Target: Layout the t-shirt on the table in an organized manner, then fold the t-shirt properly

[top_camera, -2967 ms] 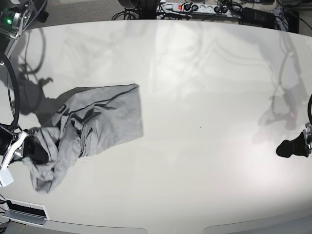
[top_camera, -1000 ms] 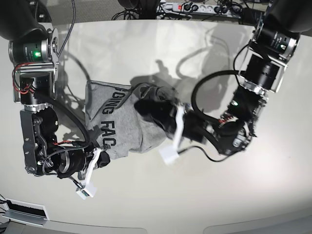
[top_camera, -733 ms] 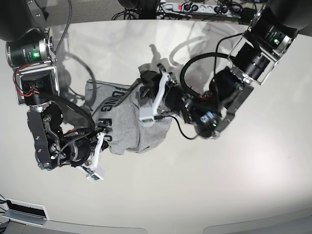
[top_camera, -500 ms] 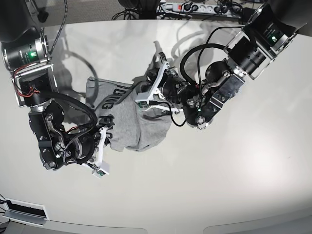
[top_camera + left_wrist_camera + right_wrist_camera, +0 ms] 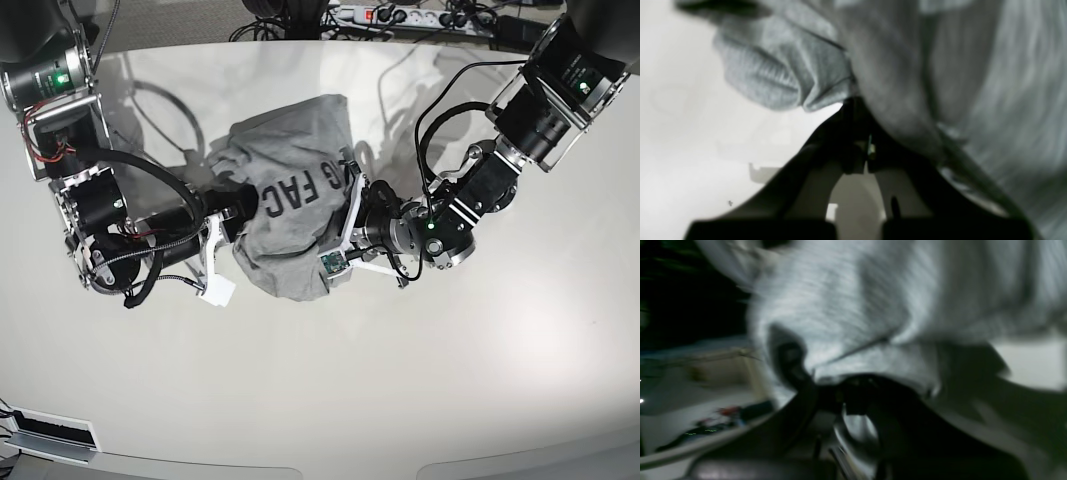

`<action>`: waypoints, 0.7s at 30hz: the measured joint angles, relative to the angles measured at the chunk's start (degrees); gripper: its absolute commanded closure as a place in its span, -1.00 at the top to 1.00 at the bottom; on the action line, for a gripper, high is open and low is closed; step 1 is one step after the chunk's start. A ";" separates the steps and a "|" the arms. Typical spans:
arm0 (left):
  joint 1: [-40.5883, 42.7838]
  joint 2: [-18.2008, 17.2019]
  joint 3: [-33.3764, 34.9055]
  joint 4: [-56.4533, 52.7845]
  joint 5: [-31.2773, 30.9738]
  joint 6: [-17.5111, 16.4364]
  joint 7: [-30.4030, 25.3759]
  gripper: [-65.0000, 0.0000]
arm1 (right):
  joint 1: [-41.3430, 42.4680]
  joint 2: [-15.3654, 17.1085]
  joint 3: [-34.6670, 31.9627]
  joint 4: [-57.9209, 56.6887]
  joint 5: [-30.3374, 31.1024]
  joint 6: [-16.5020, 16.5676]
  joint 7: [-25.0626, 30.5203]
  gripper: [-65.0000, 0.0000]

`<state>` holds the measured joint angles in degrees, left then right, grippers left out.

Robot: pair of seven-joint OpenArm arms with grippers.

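The heather-grey t-shirt lies bunched between my two grippers, mostly on the off-white table, with black block lettering facing the base camera. My left gripper, on the arm at the base view's right, is shut on the shirt's right side. My right gripper, on the arm at the left, is shut on its left side. In the left wrist view the fingertips meet at a fold of the t-shirt, where the gripper pinches the cloth. The right wrist view is blurred: grey t-shirt drapes over the shut gripper.
A power strip with cables lies beyond the table's far edge. A grey vented box sits at the near left corner. Both arms' cables loop close to the shirt.
Both grippers have come down, and the shirt has moved back and to the right. It went from lying crumpled on the table to lying bunched between them, lettering now turned.
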<state>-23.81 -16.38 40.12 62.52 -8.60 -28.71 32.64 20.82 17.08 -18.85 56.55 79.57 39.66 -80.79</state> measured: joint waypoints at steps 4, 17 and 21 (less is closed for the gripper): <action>-2.05 0.02 0.04 -0.17 -2.01 -0.02 5.09 -1.00 | 0.68 -0.28 0.70 0.00 3.41 0.02 -0.07 -1.00; -5.40 0.20 -23.10 4.66 -41.90 -10.80 32.35 -1.00 | 2.03 0.28 25.24 0.17 3.58 0.04 0.15 -1.00; -3.41 0.04 -30.12 7.19 -55.30 -10.84 40.48 -1.00 | 0.09 1.09 30.34 3.21 3.50 0.04 0.26 -1.00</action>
<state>-27.22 -16.34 10.00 69.71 -63.90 -39.55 73.12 20.91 18.17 11.49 59.77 83.07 39.70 -80.53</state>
